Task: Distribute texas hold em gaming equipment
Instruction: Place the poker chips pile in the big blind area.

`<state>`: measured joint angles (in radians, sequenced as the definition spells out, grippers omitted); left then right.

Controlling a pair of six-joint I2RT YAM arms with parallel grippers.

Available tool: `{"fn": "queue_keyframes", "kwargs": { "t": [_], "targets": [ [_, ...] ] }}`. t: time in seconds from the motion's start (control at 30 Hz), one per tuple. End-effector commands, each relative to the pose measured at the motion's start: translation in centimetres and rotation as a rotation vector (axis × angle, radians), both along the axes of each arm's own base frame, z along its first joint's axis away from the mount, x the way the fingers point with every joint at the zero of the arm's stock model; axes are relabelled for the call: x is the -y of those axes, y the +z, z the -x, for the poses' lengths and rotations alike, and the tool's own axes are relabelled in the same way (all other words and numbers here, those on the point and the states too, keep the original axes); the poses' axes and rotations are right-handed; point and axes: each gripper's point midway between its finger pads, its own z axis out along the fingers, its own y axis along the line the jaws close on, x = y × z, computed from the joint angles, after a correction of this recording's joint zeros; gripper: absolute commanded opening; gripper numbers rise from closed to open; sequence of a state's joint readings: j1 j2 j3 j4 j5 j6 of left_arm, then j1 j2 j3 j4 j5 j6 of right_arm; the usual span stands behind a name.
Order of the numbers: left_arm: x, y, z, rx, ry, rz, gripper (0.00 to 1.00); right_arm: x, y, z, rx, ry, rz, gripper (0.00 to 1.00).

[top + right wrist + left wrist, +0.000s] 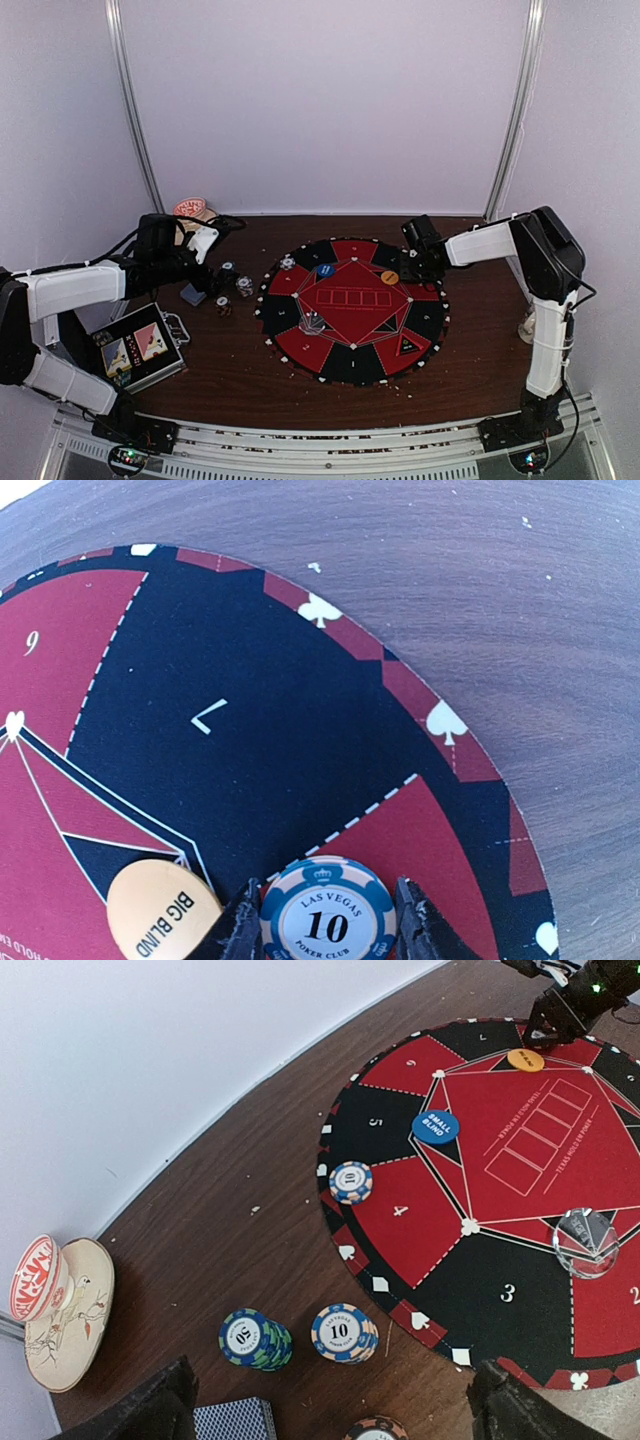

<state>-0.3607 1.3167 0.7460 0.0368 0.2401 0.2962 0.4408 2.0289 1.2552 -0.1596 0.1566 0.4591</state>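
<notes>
The round red-and-black poker mat (352,372) lies mid-table. My right gripper (325,885) is over its far right part, shut on a blue-and-cream "10" poker chip (328,918), with the orange "BIG BLIND" button (160,910) just to its left. The blue "SMALL BLIND" button (436,1126) and one "10" chip (350,1181) lie on the mat's left side. My left gripper (335,1380) hangs open left of the mat, above a "10" chip stack (345,1332), a blue-green "50" stack (255,1338), the card deck (235,1420) and another chip stack (375,1428).
A red-and-white cup stands on a beige plate at the back left by the wall. The metal case with card pictures (140,345) sits at the near left. A clear round piece (585,1243) rests on the mat. A white object (527,325) stands by the right arm.
</notes>
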Motion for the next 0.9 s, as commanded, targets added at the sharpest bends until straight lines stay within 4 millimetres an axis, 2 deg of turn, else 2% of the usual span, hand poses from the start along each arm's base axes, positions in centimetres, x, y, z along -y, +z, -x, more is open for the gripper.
{"fn": "queue_keyframes", "kwargs": {
  "t": [0.0,0.87],
  "targets": [
    [0.30,0.42,-0.31,0.027,-0.012,0.017,0.98,-0.76,0.19,-0.81,0.010,0.017,-0.036,0.39],
    [0.36,0.08,-0.37,0.017,-0.014,0.015,0.98,-1.28,-0.56,-0.82,-0.014,0.044,-0.040,0.41]
  ]
}}
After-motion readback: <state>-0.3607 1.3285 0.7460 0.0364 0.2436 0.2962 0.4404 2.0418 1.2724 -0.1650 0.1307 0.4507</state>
